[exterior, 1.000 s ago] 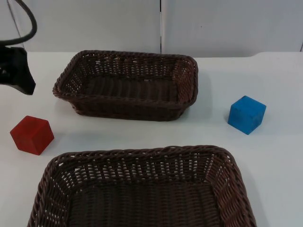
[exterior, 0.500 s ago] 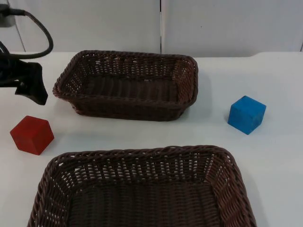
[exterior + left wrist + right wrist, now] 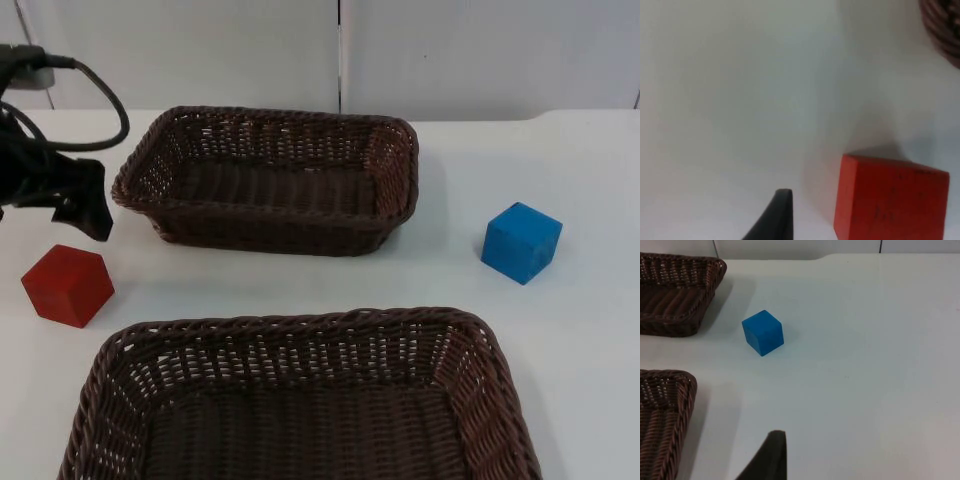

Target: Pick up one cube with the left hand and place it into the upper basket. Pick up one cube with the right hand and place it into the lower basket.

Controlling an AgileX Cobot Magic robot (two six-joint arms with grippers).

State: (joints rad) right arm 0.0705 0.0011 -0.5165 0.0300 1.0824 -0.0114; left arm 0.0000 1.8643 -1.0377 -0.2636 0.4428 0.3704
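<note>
The near dark brown woven wicker basket (image 3: 300, 400) sits at the front edge of the white table top (image 3: 560, 330), its rim also visible in the right wrist view (image 3: 665, 405). Beyond its left corner lies the red cube (image 3: 67, 285), resting flat on the table. The left gripper (image 3: 85, 205) hangs just above and behind this cube, close to it but apart from it; whether its fingers are apart or together cannot be told. In the left wrist view the red cube (image 3: 890, 200) lies just beside the black fingertip (image 3: 775, 217), without touching it, and a bit of woven rim (image 3: 942, 30) appears farther off.

To the right of the left gripper, and near it, stands the far dark brown woven wicker basket (image 3: 270, 180), upright, with nothing inside that can be seen. The blue cube (image 3: 520, 242) sits well apart from the left gripper, on the bare table to the right of both baskets, between them in depth. The right wrist view looks down on this blue cube (image 3: 763, 332) from some way off, with the far basket's corner (image 3: 680, 295) beyond it; the right gripper's fingertip (image 3: 767, 457) stands well short of the cube, and whether that gripper is open cannot be told.
</note>
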